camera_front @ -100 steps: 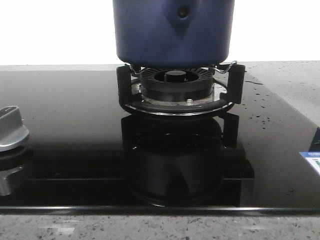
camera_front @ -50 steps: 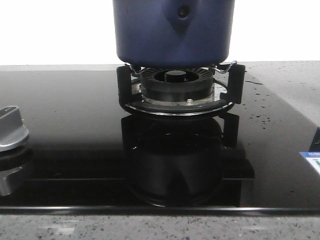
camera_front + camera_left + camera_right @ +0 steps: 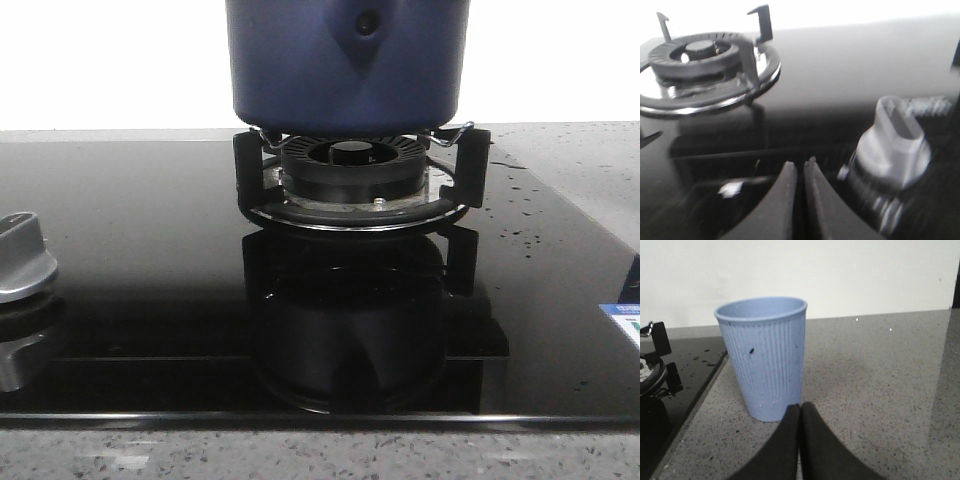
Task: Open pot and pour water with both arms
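Note:
The dark navy-blue pot [image 3: 345, 65] stands on the black burner ring [image 3: 350, 165] at the middle back of the front view. Its top is cut off by the frame, so no lid shows. Neither gripper shows in the front view. My left gripper [image 3: 800, 165] is shut and empty, low over the black glass hob beside a silver knob [image 3: 895, 145]. The pot does not show in the left wrist view. My right gripper [image 3: 800, 407] is shut and empty, just in front of a light blue ribbed cup [image 3: 765, 355] that stands upright on the speckled counter [image 3: 875, 370].
The black glass hob [image 3: 130, 220] fills the front view, with the silver knob [image 3: 20, 255] at its left edge and a label sticker [image 3: 625, 320] at the right. A bare burner with pot supports [image 3: 700, 55] shows in the left wrist view. The hob's edge [image 3: 685, 405] runs beside the cup.

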You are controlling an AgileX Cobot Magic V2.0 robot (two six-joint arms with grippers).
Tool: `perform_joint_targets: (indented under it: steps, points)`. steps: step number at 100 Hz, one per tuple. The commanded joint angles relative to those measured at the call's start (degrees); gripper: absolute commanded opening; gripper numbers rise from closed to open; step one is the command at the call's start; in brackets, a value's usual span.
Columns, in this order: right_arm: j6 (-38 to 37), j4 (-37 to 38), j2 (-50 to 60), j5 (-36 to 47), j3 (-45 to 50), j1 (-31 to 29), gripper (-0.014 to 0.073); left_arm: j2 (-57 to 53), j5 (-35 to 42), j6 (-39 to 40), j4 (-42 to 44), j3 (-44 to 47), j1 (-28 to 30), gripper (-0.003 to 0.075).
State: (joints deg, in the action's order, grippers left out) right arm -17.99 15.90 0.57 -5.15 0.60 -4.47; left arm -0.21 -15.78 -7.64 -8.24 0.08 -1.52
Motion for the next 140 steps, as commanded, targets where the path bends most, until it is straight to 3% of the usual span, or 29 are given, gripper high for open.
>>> perform_joint_targets:
  steps: [1, 16, 41, 68, 140]
  points:
    - [0.5, 0.8, 1.1, 5.2, 1.7, -0.3, -0.0064, -1.7, 10.0, 0.5, -6.7, 2.6, 0.1, -0.0020]
    - [0.5, 0.8, 1.1, 4.8, 1.7, -0.3, -0.0064, -1.7, 16.7, 0.5, -17.3, 2.6, 0.1, -0.0020]
    - [0.5, 0.8, 1.1, 4.7, 1.7, -0.3, -0.0064, -1.7, 16.8, 0.5, -18.3, 2.6, 0.1, -0.0020]
    - [0.5, 0.8, 1.1, 6.4, 1.7, -0.3, -0.0064, -1.7, 16.8, 0.5, -29.7, 2.6, 0.1, -0.0020]
    - [0.5, 0.8, 1.1, 6.4, 1.7, -0.3, -0.0064, -1.7, 16.6, 0.5, -31.3, 2.6, 0.1, -0.0020]
